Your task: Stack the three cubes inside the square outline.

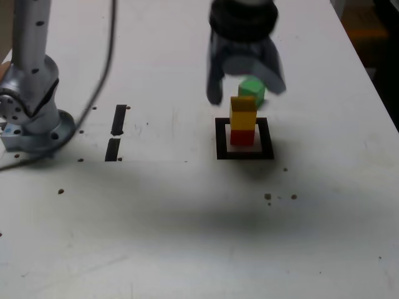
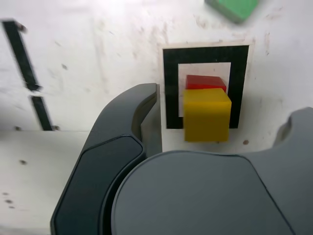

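Observation:
A yellow cube (image 1: 243,113) sits on a red cube (image 1: 242,136) inside the black square outline (image 1: 221,138) on the white table. In the wrist view the yellow cube (image 2: 207,114) covers most of the red cube (image 2: 205,82), and the outline (image 2: 170,88) frames both. The green cube (image 1: 252,91) lies on the table just behind the outline, outside it, and shows in the wrist view as the green cube (image 2: 232,7). My gripper (image 1: 246,92) hangs above the stack, open, its fingers spread wide higher than the yellow cube and a little behind it, without touching it; in the wrist view the gripper (image 2: 220,122) holds nothing.
The arm's base (image 1: 31,112) stands at the exterior view's left with a cable (image 1: 103,75) trailing from it. Two short black strips (image 1: 118,119) lie between the base and the outline. The table's edge (image 1: 374,75) runs along the exterior view's right.

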Controlling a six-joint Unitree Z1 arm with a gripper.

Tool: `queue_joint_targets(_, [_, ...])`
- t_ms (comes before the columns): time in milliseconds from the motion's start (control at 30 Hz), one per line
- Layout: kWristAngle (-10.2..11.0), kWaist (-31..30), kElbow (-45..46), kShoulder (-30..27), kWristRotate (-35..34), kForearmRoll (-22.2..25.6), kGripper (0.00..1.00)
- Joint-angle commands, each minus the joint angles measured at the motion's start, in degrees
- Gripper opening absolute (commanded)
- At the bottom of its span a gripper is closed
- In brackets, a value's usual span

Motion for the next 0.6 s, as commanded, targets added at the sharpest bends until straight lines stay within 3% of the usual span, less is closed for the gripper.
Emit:
queue_joint_targets(0, [0.74, 1.07, -1.4, -2.18, 4.39, 1.67, 1.0])
queue_joint_targets(133, [2.52, 3.56, -4.32, -3.02, 17.1, 3.88, 1.0])
queue_joint_targets(300, [5.58, 8.82, -5.92, 0.84, 31.37, 4.2, 1.0])
queue_joint_targets(433, [6.19, 13.69, -6.3, 6.77, 39.63, 0.61, 0.99])
queue_joint_targets(567, [5.95, 15.36, -5.1, 9.32, 42.32, -3.21, 0.99])
